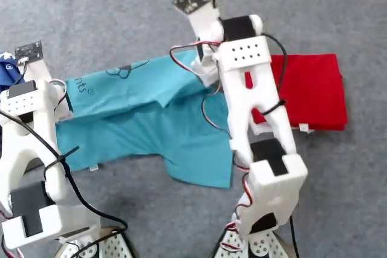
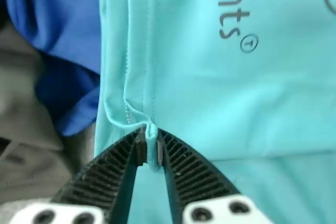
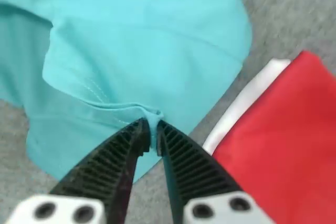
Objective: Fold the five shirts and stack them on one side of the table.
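"Shirts first: how many can you count?"

"Three that I'm sure of. One teal shirt lies spread and partly doubled over in the middle of the desk. One red shirt lies folded flat at 3 o'clock from it. One blue shirt is bunched at the desk's 9 o'clock edge. I have two arms, with one end effector each."

"What do they hold?"

"Both have the teal shirt. My left end effector is closed almost fully, with a thin pleat of the stitched hem squeezed between its tips at the shirt's 9 o'clock end. My right end effector is closed just as far on a small fold of cloth at the shirt's 2 o'clock corner, near the red shirt."

"What does each view add?"

"The high view gives the whole layout, with all three colours at once. The left wrist view gives the hem's stitching close up, with the blue shirt lying against that edge. The right wrist view adds a white edge just beside the red shirt. I can't tell whether that is another shirt."
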You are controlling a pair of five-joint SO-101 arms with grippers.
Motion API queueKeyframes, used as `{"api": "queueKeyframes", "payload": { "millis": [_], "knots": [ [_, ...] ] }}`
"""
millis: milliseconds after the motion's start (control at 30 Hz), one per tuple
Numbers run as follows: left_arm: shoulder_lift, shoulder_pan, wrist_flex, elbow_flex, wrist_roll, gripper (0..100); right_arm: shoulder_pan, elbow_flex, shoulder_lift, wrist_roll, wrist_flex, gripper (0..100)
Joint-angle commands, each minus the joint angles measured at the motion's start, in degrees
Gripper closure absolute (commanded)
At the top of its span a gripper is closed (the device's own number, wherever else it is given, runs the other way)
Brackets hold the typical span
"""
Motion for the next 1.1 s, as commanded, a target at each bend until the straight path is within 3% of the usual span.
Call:
{"api": "queueKeyframes", "payload": {
  "millis": [0, 200, 333, 567, 767, 1067],
  "knots": [
    [-0.53, -1.19, 1.23, -0.66, -1.32, 97, 1.05, 6.02, -9.89, 0.44, -2.81, 98.5],
    [-0.79, -3.56, 0.7, -9.36, 0.88, 97, 0.88, 8.04, -22.55, -0.18, -18.73, 98.5],
    [-5.1, -6.37, 8.0, -21.49, 4.57, 97, 0.79, 4.26, -29.41, -2.02, -21.01, 98.5],
    [-19.25, -6.64, 20.4, -35.12, 4.48, 97, 0.88, -1.36, -39.43, -10.02, -28.04, 98.5],
    [-34.73, -7.08, 24.09, -42.15, 4.31, 97, 1.05, -2.42, -48.31, -15.47, -36.13, 98.5],
    [-50.9, -7.16, 30.24, -50.42, -1.76, 97, 1.05, -2.59, -59.56, -18.37, -37.45, 98.5]
  ]
}}
